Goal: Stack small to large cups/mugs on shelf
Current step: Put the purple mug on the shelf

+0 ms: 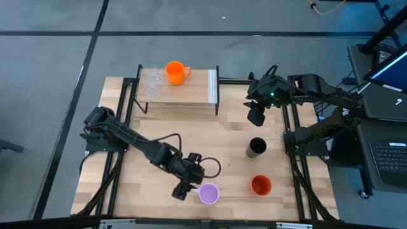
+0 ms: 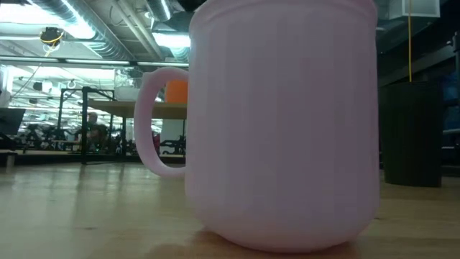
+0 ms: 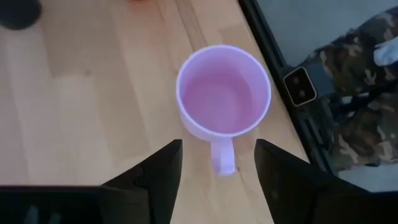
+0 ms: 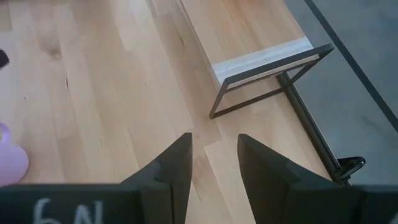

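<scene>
Wooden tabletop carries shelf; grey floor around.

Both arms matte black, jointed links, black cables looped alongside. Small green light on right arm's wrist housing. Left gripper fingers: dark, wedge-shaped. Right gripper fingers alike; white handwritten marking on its body.
</scene>
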Motion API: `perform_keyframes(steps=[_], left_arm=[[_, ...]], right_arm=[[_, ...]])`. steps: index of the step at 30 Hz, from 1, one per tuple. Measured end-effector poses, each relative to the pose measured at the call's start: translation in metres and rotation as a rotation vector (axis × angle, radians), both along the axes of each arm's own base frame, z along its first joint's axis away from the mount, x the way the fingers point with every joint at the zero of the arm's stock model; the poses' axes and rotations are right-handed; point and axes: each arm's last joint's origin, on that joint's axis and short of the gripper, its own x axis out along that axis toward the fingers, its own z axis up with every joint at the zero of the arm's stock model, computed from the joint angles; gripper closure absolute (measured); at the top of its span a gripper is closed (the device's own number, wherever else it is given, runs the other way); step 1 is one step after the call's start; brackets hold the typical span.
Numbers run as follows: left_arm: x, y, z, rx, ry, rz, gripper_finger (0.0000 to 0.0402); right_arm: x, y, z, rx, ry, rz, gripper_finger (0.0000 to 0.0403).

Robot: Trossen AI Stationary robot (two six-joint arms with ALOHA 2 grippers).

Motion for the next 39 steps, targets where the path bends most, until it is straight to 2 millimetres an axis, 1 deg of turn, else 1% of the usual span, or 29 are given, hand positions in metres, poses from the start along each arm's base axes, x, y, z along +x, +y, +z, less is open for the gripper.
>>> perform_keyframes(steps=[2,7,9,16,19,22,28,31,35,39], left_arm=[[0.005,-0.005,-0.009,-0.005,0.004,-0.019,0.0207],[0.009,-0.021,-0.031,0.041,0.024,-0.125,0.0207],[0.011,-0.027,-0.033,0.039,-0.005,-0.147,0.0207],[0.010,-0.043,-0.028,0.007,-0.092,-0.183,0.0207],[0.012,-0.050,-0.040,0.015,-0.070,-0.196,0.0207],[0.016,-0.052,-0.054,0.030,-0.050,-0.192,0.0207],[0.019,-0.049,-0.057,0.074,-0.064,-0.196,0.0207],[0.019,-0.049,-0.058,0.059,-0.054,-0.209,0.0207],[0.021,-0.048,-0.064,0.067,-0.031,-0.225,0.0207],[0.022,-0.040,-0.064,0.098,-0.013,-0.236,0.0207]], right_arm=[[0.000,0.000,0.000,0.000,0.000,0.000,0.0273],[0.000,0.000,0.000,0.000,0.000,0.000,0.0273],[0.000,0.000,0.000,0.000,-0.001,-0.001,0.0273],[0.000,0.000,0.000,0.001,-0.005,-0.003,0.0273],[0.001,0.000,0.001,0.004,-0.012,-0.007,0.0273],[0.001,0.000,0.000,0.019,-0.018,-0.024,0.0273],[0.001,0.000,0.000,0.029,-0.023,-0.037,0.0273],[0.001,0.000,0.000,0.028,-0.022,-0.036,0.0273],[0.001,0.000,0.000,0.017,-0.016,-0.022,0.0273],[0.001,0.000,0.000,0.015,-0.016,-0.020,0.0273]])
